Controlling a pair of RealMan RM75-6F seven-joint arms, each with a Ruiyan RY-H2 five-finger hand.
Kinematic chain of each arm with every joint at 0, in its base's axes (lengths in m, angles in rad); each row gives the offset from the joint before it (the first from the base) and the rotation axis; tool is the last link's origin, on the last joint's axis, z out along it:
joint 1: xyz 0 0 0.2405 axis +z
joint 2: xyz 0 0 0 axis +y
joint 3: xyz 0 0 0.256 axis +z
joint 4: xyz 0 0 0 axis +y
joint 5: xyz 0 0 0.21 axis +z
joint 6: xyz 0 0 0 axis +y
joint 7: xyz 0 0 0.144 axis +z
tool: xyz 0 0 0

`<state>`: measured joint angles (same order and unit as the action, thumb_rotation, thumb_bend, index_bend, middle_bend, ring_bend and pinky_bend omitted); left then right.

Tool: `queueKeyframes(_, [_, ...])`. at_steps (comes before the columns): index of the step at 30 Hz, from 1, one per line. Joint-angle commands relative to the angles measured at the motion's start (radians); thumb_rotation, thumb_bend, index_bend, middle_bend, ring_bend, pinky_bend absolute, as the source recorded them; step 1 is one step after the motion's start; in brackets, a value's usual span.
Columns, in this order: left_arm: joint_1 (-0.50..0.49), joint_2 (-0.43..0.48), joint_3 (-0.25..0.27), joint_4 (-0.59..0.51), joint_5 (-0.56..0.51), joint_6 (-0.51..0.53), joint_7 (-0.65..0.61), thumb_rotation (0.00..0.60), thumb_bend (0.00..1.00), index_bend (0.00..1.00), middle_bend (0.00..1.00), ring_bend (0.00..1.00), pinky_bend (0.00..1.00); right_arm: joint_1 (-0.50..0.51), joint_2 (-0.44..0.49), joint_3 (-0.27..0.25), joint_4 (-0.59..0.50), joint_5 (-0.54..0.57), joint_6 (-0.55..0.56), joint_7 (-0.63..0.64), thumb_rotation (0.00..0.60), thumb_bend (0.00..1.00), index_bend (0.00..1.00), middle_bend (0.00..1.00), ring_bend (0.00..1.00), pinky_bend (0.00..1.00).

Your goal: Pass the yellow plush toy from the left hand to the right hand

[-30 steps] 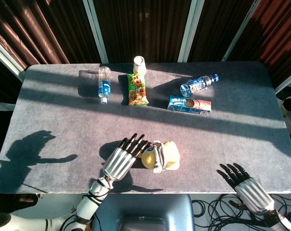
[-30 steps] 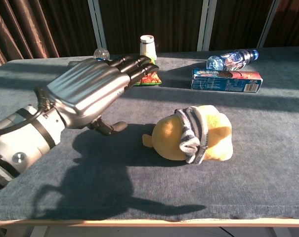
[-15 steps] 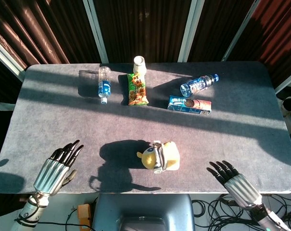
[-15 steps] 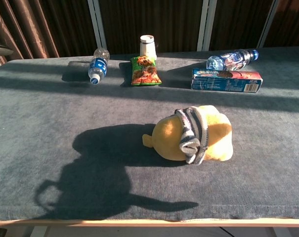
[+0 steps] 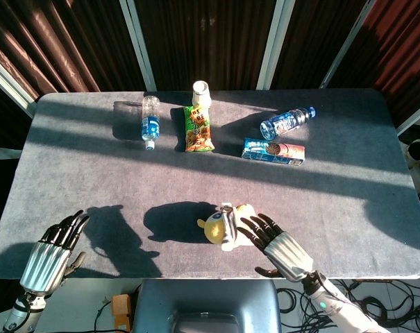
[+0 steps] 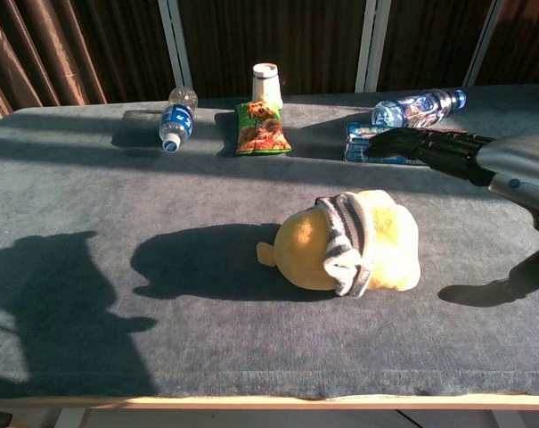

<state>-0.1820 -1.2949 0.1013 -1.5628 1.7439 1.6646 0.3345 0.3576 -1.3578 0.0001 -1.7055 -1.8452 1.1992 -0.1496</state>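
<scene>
Surface: your grey felt table (image 5: pixel 71 166), sunlit, brown curtains (image 5: pixel 71 41) behind.
Right hand (image 5: pixel 275 239): fingers spread, empty, over yellow plush toy (image 6: pixel 349 242).
Left hand (image 5: pixel 50 253): fingers apart, empty; cut off in chest view.

No legible text, perhaps from blur

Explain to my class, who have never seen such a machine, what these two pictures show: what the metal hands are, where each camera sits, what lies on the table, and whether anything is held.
The two metal hands belong to one robot with two arms, steered by a person. One picture looks down from its head, the other looks forward from its chest. On the grey table lies a yellow plush toy with a striped band. Further back are two water bottles, a green snack bag, a white cup and a blue box. The right hand, fingers spread, reaches over the toy but does not grip it. The left hand is off at the table's near left edge, empty. Nothing is held.
</scene>
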Motion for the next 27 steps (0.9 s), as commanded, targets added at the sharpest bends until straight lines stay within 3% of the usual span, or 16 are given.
queueKeyframes(1, [0.012,0.013,-0.007,-0.007,-0.009,-0.004,-0.023,0.600,0.27,0.00,0.07,0.17,0.34,0.061,-0.092,0.088,-0.044,0.175,-0.142,-0.188,0.600,0.08,0.00,0.00,0.00,0.07])
queueKeyframes(10, [0.021,0.033,-0.021,-0.020,-0.022,-0.035,-0.054,0.600,0.27,0.00,0.07,0.18,0.35,0.126,-0.198,0.166,-0.058,0.520,-0.248,-0.497,0.600,0.08,0.00,0.00,0.00,0.07])
queueKeyframes(15, [0.026,0.037,-0.029,-0.028,-0.024,-0.045,-0.058,0.600,0.27,0.00,0.07,0.18,0.35,0.151,-0.204,0.172,-0.065,0.654,-0.251,-0.570,0.600,0.08,0.00,0.00,0.00,0.08])
queueKeyframes(18, [0.029,0.036,-0.032,-0.028,-0.018,-0.048,-0.051,0.600,0.27,0.00,0.08,0.18,0.35,0.170,-0.217,0.175,-0.043,0.708,-0.247,-0.587,0.600,0.08,0.00,0.00,0.01,0.16])
queueKeyframes(20, [0.031,0.033,-0.034,-0.026,-0.014,-0.051,-0.045,0.600,0.27,0.00,0.08,0.18,0.35,0.180,-0.237,0.179,-0.016,0.723,-0.243,-0.563,0.600,0.08,0.01,0.05,0.07,0.22])
queueKeyframes(23, [0.032,0.032,-0.036,-0.026,-0.013,-0.060,-0.039,0.600,0.27,0.00,0.08,0.18,0.35,0.189,-0.266,0.182,0.044,0.704,-0.237,-0.493,0.600,0.08,0.12,0.18,0.21,0.35])
queueKeyframes(27, [0.035,0.034,-0.040,-0.030,-0.013,-0.067,-0.037,0.600,0.27,0.00,0.08,0.19,0.35,0.190,-0.311,0.172,0.148,0.610,-0.193,-0.385,0.600,0.09,0.35,0.35,0.43,0.57])
